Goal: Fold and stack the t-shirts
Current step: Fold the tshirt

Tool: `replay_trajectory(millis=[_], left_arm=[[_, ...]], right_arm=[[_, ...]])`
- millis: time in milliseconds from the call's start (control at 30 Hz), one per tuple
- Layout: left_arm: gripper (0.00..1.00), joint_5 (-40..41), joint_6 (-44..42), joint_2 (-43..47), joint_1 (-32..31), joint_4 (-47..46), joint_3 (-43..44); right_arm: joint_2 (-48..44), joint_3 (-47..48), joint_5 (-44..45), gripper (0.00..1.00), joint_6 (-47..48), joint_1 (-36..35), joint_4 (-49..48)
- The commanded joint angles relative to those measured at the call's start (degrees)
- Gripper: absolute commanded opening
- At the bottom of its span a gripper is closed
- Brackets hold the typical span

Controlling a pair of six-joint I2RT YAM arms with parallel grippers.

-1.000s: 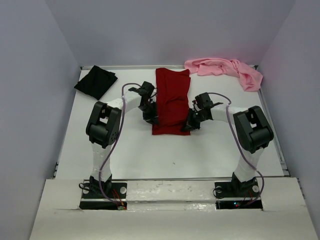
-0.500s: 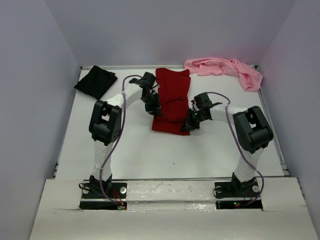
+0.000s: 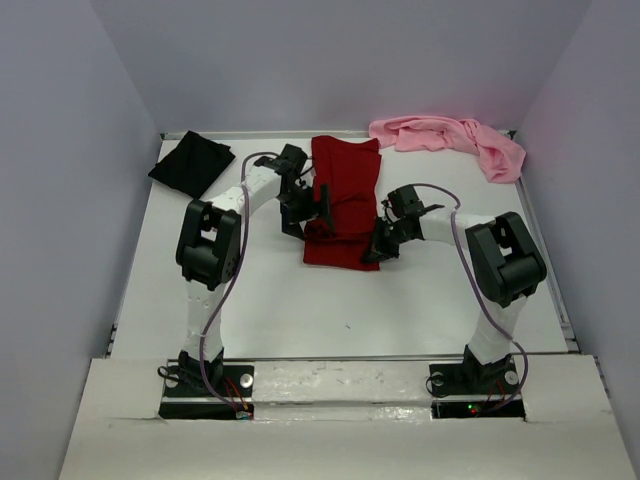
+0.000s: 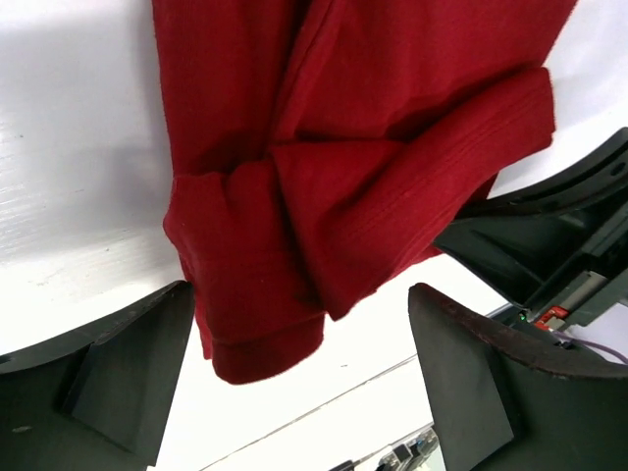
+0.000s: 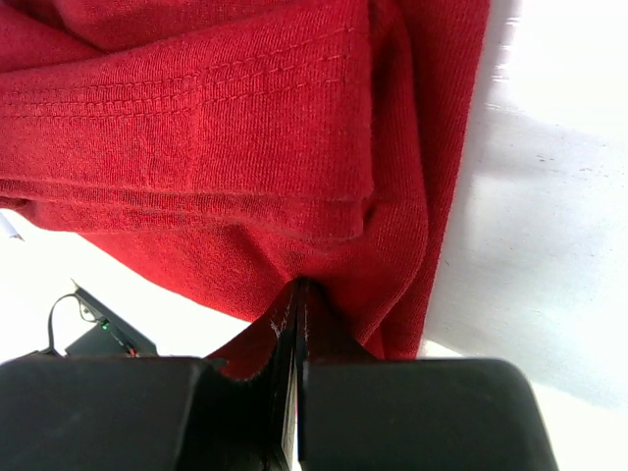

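Observation:
The dark red t-shirt [image 3: 345, 190] lies partly folded in the middle of the table [image 3: 270, 300], its near end doubled over. My left gripper [image 3: 306, 212] hovers at the shirt's left edge, jaws wide open; in the left wrist view the red cloth [image 4: 343, 147] hangs between the fingers [image 4: 128, 363], touching neither. My right gripper [image 3: 378, 250] is shut on the shirt's right near edge, with cloth [image 5: 245, 118] pinched at the tips of the right gripper [image 5: 297, 289]. The black t-shirt [image 3: 192, 163] lies at the back left. The light pink t-shirt [image 3: 450, 138] lies crumpled at the back right.
White walls close off the table at the back and sides. The right arm's wrist [image 4: 549, 235] shows close beside the left gripper in the left wrist view. Bare white table [image 3: 340, 310] lies between the red shirt and the arm bases.
My left gripper, shut at the shirt's left edge before, has moved back and now stands wide open, free of the cloth. The right gripper has stayed shut in place.

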State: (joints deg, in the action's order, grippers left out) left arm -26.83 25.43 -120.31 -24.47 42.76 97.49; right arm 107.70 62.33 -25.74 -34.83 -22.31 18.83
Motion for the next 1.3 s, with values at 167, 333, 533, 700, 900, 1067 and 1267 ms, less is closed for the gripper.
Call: replay_trajectory(millis=[167, 333, 533, 700, 900, 1067, 1267], left_arm=[[0.99, -2.44, 1.03, 5.26, 0.47, -2.77, -1.34], [0.99, 1.43, -1.34, 9.91, 0.56, -3.21, 0.15], [0.82, -3.57, -1.88, 14.67, 0.65, -5.68, -3.35], [0.0, -6.3, -0.91, 18.7, 0.56, -6.54, -11.17], [0.0, -12.44, 2.07, 22.49, 0.56, -12.69, -20.23], [0.0, -14.39, 5.24, 23.89, -0.4, -16.47, -24.63], [0.0, -16.41, 10.15, 24.86, -0.58, -22.54, -30.15]], right_arm=[[3.22, -0.63, 5.88, 0.0, 2.75, -1.6, 4.72], [3.83, -0.27, 5.52, 0.0, 2.84, -1.6, 4.9], [4.54, 0.25, 5.52, 0.0, 3.1, -1.6, 5.25], [4.97, 0.87, 5.61, 0.0, 3.28, -1.6, 5.69], [5.06, 0.96, 5.61, 0.0, 3.28, -1.6, 5.95], [5.24, 0.96, 5.43, 0.0, 3.36, -1.6, 5.96], [5.06, 0.87, 5.78, 0.0, 3.36, -1.6, 6.04]])
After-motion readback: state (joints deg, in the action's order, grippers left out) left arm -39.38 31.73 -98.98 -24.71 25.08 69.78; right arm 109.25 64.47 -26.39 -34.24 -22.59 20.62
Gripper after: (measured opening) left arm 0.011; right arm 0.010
